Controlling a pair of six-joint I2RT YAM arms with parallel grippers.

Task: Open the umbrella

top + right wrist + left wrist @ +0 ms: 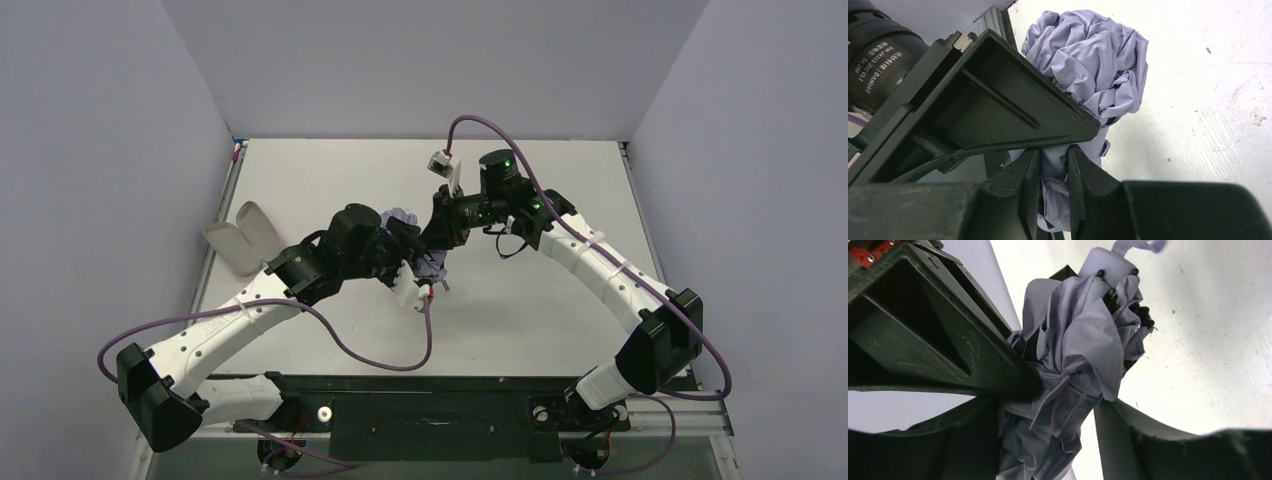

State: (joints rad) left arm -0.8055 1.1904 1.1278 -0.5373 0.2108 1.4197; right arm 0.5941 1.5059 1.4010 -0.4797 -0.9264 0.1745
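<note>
The umbrella is folded, a crumpled lilac bundle held above the table's middle between both arms. In the left wrist view the umbrella has black rib tips and a pale round end with a strap loop pointing away. My left gripper is closing around the bundle's lower part, with fabric pressed against the left finger. In the right wrist view my right gripper pinches a narrow fold of the umbrella just under the left gripper's finger. In the top view both grippers meet there.
A pale pink-beige capsule case lies at the table's left edge, near the left arm's elbow. Grey walls enclose the white table on three sides. Purple cables loop from both arms over the table.
</note>
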